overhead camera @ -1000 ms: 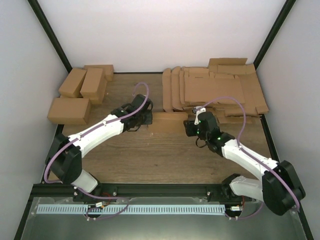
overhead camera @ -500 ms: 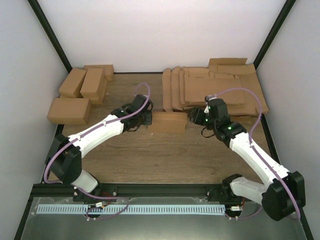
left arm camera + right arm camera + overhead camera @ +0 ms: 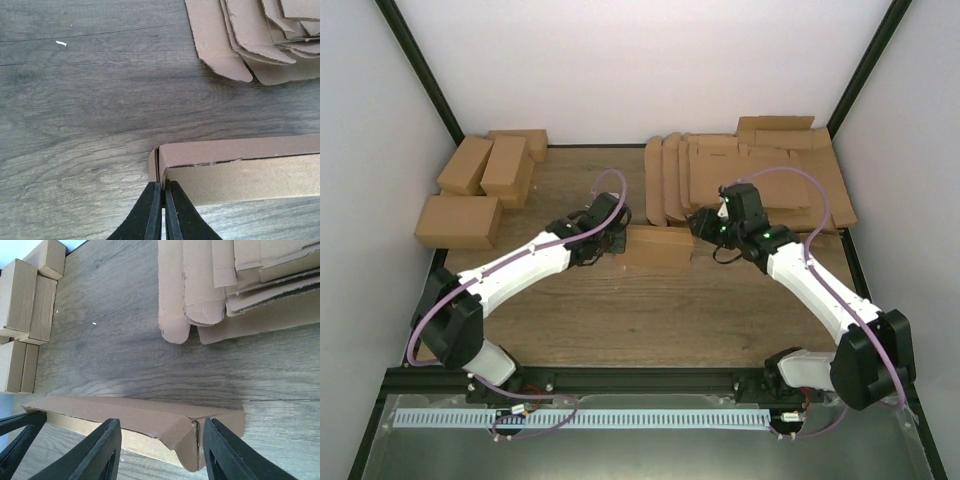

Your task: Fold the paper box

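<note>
The paper box (image 3: pixel 658 245) is a folded shallow brown carton lying mid-table between my grippers. My left gripper (image 3: pixel 614 240) is shut on the box's left end wall; in the left wrist view the black fingertips (image 3: pixel 161 200) pinch the cardboard edge of the box (image 3: pixel 240 167). My right gripper (image 3: pixel 701 225) is open at the box's right end. In the right wrist view its fingers (image 3: pixel 105 450) stand wide apart over the box's right corner (image 3: pixel 150 422), which has a loose tucked flap.
A pile of flat brown cardboard blanks (image 3: pixel 750 180) lies at the back right, close behind my right gripper. Four folded cartons (image 3: pixel 480 185) sit at the back left. Bare wooden table (image 3: pixel 640 310) lies in front of the box.
My right arm has swung from the box's near right side up and back, its gripper now at the box's right end. The left gripper and box stayed nearly still.
</note>
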### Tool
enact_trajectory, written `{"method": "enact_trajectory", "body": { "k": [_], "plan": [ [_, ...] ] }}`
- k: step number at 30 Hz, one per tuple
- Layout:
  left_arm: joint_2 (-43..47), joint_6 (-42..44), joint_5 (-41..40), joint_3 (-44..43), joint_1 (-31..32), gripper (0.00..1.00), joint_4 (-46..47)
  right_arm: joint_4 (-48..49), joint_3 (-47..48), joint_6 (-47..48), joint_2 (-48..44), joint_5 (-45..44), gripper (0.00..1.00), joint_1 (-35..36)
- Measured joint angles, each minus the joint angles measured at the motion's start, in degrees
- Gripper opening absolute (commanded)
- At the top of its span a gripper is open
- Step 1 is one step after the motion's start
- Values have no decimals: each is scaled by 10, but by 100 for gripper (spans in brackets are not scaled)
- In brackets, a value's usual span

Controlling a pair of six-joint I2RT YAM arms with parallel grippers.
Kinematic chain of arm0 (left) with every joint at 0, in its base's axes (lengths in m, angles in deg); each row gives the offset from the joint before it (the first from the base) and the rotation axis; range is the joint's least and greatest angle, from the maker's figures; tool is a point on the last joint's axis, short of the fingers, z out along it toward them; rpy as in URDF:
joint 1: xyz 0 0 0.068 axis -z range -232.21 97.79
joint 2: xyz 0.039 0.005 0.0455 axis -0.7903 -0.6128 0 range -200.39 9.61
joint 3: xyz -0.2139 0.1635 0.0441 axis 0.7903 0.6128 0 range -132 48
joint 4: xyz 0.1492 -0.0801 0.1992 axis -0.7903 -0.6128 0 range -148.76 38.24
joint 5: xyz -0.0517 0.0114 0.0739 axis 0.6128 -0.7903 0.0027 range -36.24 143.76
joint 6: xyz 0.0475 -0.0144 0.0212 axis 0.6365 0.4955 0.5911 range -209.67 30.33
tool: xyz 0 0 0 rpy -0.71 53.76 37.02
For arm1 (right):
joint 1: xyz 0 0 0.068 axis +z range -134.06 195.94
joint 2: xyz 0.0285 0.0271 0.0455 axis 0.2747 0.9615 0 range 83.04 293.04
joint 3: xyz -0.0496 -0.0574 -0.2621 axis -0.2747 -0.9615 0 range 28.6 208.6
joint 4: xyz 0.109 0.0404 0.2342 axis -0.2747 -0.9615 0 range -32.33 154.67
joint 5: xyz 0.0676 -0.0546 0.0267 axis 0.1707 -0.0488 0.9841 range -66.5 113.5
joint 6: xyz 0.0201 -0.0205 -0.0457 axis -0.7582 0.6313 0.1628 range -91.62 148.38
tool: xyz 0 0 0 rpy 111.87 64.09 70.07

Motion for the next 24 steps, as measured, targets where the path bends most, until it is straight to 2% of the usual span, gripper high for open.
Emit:
{"method": "enact_trajectory", "body": {
  "k": [8,19,21,24],
  "plan": [
    [0,-1,-23,0,10,4,-5,-1,-3,-17,15,19,45,0],
    [-7,-2,-42,-5,18,4,-7,-2,-18,-28,20,36,33,0],
    [-7,-2,-44,-5,18,4,-7,-2,-19,-28,20,35,33,0],
    [-8,-2,-44,-7,19,4,-10,-3,-19,-25,21,35,41,0]
  ]
}}
